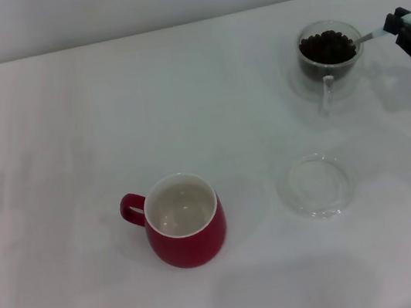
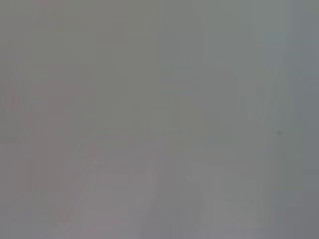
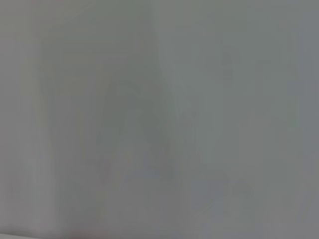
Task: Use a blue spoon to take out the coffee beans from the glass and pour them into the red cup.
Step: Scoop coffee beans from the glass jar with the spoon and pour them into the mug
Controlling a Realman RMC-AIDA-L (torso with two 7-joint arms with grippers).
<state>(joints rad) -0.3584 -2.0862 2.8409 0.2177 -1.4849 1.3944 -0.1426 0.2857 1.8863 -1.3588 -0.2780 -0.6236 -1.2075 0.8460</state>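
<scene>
The scooping step is judged to be in hand. Near the table's (image 1: 68, 129) far right corner, the blue spoon (image 1: 371, 36) is gripped by its pale handle in the right tool (image 1: 403, 26), its bowl sunk among the coffee beans (image 1: 326, 47) inside the glass (image 1: 330, 56). The left tool is not seen. Next, a level lift and carry are called for toward the red cup (image 1: 186, 231), which stands near the front edge, well apart from the glass.

The glass (image 1: 329, 58) stood at the far right of the table (image 1: 71, 144), with the coffee beans (image 1: 326, 47) in it and the blue spoon (image 1: 369, 36) reaching in from the right — held there by the right gripper (image 1: 401, 27). Nearer, the saucer (image 1: 315, 186) lay before the glass, and the red cup (image 1: 186, 230) stood left of the saucer.
</scene>
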